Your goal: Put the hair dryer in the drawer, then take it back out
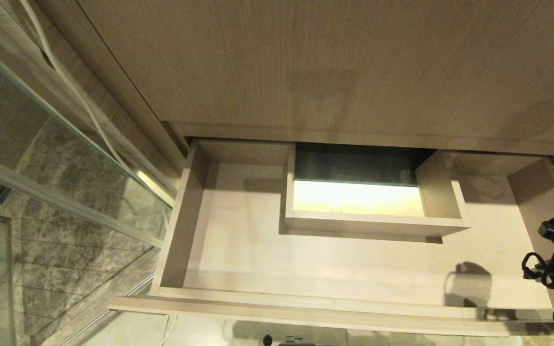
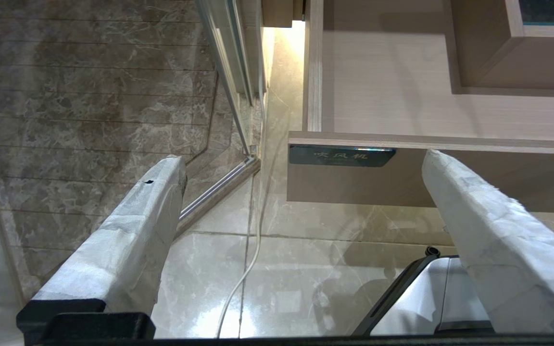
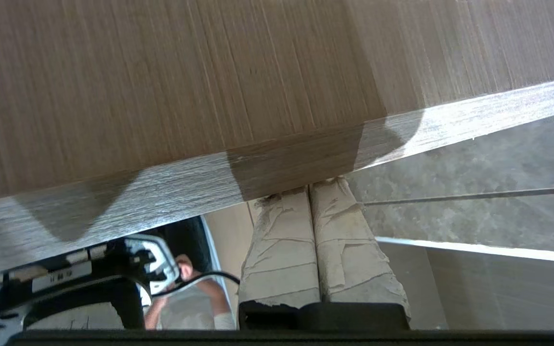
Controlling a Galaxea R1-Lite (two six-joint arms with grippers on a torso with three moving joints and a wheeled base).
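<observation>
- My right gripper (image 3: pixel 310 190) is fully closed, pads pressed flat together with nothing between them. The tips sit against a lit wood-grain edge (image 3: pixel 161 192). I judge this to be part of the drawer's right end, but I cannot tell which face.
- With the tips that close to the wood, any further push could nudge the drawer (image 1: pixel 176 230) inward or scrape my wrapped fingers along the edge.
- The hair dryer is in none of my views. The drawer's pale floor lies bare, so either the placing is not done or the dryer is already out. If I reach in assuming it is there, I will close on air.
- Closed jaws cannot take a round barrel, so I must open well before I approach it or I will knock it away.
- The boxed cut-out (image 1: pixel 373 223) fills the middle back of the drawer. A dryer set there would tip against its wall, so the open floor in front and to the sides is the safer spot.
- A white cord (image 1: pixel 65 77) runs along the glass panel (image 1: pixel 41 158) on the left. I cannot tell whose it is. A trailing cord could snag on the drawer rim.
- My left gripper (image 2: pixel 303 161) hangs wide open and empty, at the left end of the drawer front (image 2: pixel 354 187), its right fingertip right at the panel.
</observation>
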